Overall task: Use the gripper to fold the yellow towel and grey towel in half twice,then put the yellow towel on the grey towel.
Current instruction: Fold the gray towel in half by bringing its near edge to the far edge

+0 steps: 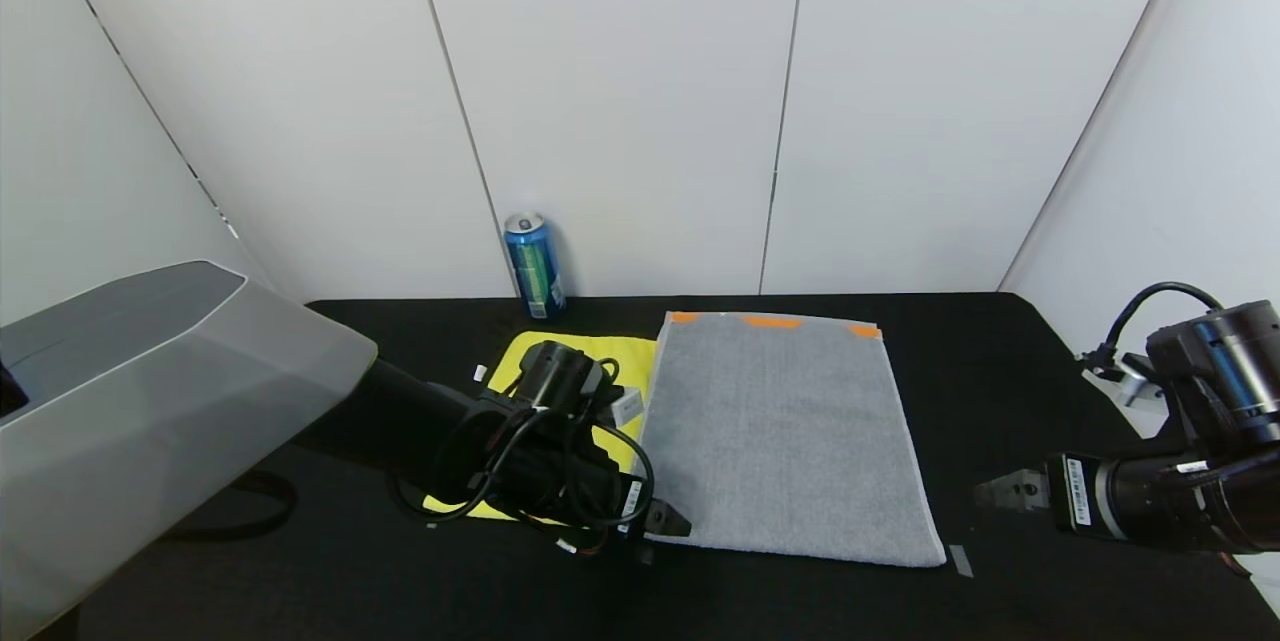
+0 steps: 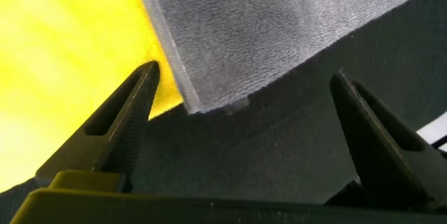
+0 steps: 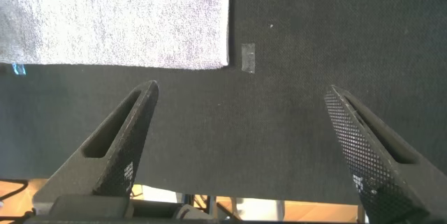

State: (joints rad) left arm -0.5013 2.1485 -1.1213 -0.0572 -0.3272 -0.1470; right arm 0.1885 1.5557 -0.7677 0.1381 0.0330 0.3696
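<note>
- Open black tabletop along the right edge, beside the grey towel.
- Bare strip along the near edge, except a small tape scrap just off the towel's near right corner.
- Blue can upright at the far edge, behind the yellow towel.

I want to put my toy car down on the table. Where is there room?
Bare black table lies right of the grey towel, before the right gripper. More lies along the front edge. It is crowded on the left: the yellow towel, the can and the left gripper at the grey towel's near corner.
</note>
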